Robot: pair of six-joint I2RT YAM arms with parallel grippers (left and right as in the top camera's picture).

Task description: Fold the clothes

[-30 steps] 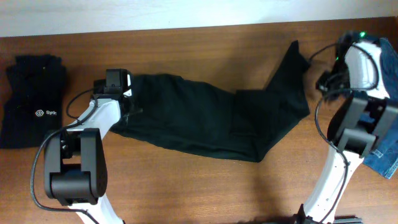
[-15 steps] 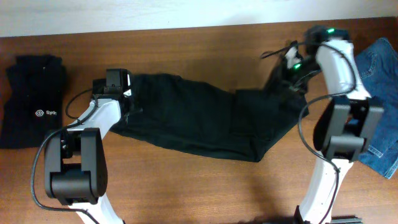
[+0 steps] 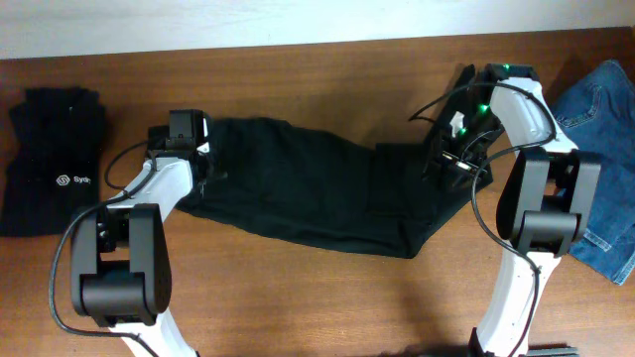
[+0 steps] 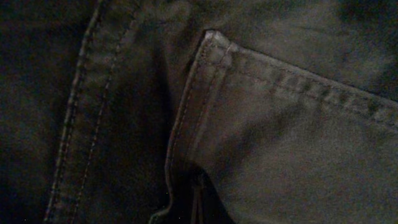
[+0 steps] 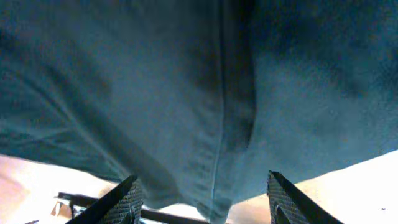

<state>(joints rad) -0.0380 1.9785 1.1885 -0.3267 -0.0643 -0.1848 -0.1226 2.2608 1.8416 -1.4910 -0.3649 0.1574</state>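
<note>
Along the far edge of the brown wooden table (image 3: 327,297) runs a pale strip of wall (image 3: 298,20); the wood grain runs lengthwise and the surface looks matte. At the table's left edge lies a folded black top with a small white logo (image 3: 52,159), well apart from the rest. Just to its right the left gripper (image 3: 203,159) sits at the waist end of the black trousers (image 3: 317,193), its claw pressed together; the left wrist view is filled with dark cloth, a pocket corner and stitched seams, and whether any fabric is caught between the fingers cannot be told. The trousers stretch across the middle of the table, flat and slightly rumpled, their right part bending up toward the far edge. Over that bent part hangs the right gripper (image 3: 458,144), its claw spread: in the right wrist view both fingertips (image 5: 130,199) stand wide apart with the trouser cloth and a seam beyond them. Blue denim jeans (image 3: 600,129) lie at the table's right edge, partly under the right arm.
</note>
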